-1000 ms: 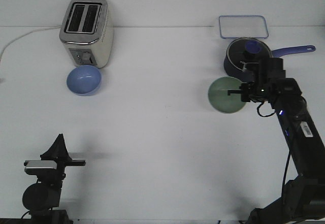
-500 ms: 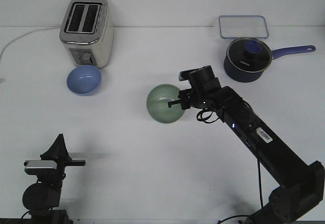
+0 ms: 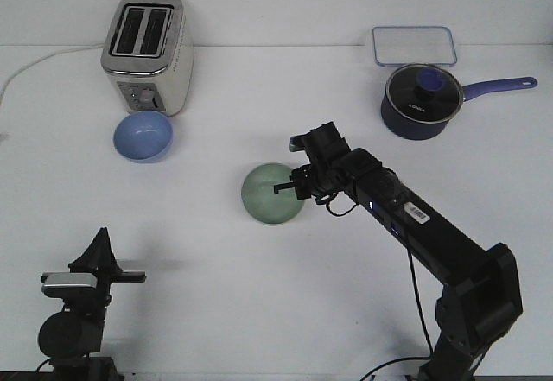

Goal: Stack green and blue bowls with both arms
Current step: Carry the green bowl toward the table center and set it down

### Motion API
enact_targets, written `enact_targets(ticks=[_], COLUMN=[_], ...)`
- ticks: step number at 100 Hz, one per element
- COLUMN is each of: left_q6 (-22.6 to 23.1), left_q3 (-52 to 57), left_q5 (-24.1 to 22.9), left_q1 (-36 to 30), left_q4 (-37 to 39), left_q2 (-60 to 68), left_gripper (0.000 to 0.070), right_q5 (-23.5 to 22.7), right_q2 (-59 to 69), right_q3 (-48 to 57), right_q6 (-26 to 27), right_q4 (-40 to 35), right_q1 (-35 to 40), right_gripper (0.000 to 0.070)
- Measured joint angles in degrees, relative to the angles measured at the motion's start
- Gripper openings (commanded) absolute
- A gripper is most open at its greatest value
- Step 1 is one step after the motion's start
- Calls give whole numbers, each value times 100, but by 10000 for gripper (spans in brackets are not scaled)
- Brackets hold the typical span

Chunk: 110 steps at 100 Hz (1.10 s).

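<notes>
Front view: white table (image 3: 259,295), pale wall (image 3: 276,1).

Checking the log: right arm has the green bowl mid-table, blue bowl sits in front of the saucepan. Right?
Not quite. The front view shows the blue bowl in front of the toaster, not the saucepan. The right gripper does hold the green bowl mid-table.

Green bowl: a small round pale mint green bowl (image 3: 270,195), plain.
Blue bowl: a small round light periwinkle blue bowl (image 3: 143,136), unpatterned.
Arms: black throughout, both the right arm (image 3: 406,221) and left arm (image 3: 82,307).
Saucepan: a dark navy lidded saucepan (image 3: 418,103) with blue knob and handle.
Toaster: a cream and silver two-slot toaster (image 3: 145,53).
Table: a white tabletop (image 3: 259,277).
</notes>
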Motion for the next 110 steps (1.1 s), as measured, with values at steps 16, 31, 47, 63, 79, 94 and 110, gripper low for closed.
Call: enact_targets(ticks=[16, 31, 47, 63, 79, 94, 110], left_q6=[0, 0, 0, 0, 0, 0, 0], left_q3=[0, 0, 0, 0, 0, 0, 0], left_q5=[0, 0, 0, 0, 0, 0, 0], left_q1=[0, 0, 0, 0, 0, 0, 0], left_q4=[2, 0, 0, 0, 0, 0, 0], left_q2=[0, 0, 0, 0, 0, 0, 0], left_gripper=[13, 13, 13, 13, 13, 13, 13], right_q5=[-9, 13, 81, 83, 101, 214, 225], right_q2=[199, 264, 317, 328, 328, 328, 328], right_q3=[0, 0, 0, 0, -2, 0, 0], right_q6=[9, 9, 9, 7, 7, 7, 7], right_q4=[-37, -44, -57, -59, -59, -57, -57], right_q1=[0, 0, 0, 2, 2, 4, 4], right_gripper=[0, 0, 0, 0, 0, 0, 37])
